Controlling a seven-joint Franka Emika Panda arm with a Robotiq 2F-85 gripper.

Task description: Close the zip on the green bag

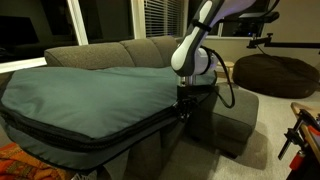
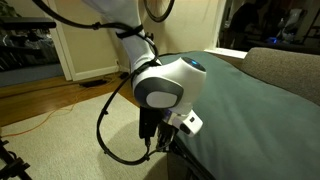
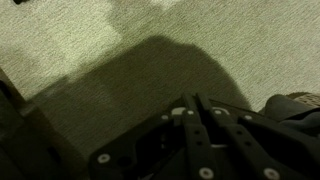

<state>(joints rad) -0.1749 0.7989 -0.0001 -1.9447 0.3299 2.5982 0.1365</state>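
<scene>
zip [image 1: 100, 137] band on green bag [image 1: 90, 95] edge sits right beside fingers [image 1: 183, 108]; fingers pressed together, can't tell if anything's pinched.

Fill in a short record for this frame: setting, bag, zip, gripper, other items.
setting: carpeted living room, dim light
green bag: lies flat across the grey sofa
zip: dark band along the bag's side edge; how far it is closed cannot be told
gripper: shut, at the bag's edge by the zip; a grip on the pull is not visible
other: dark brown beanbag beyond the sofa
</scene>
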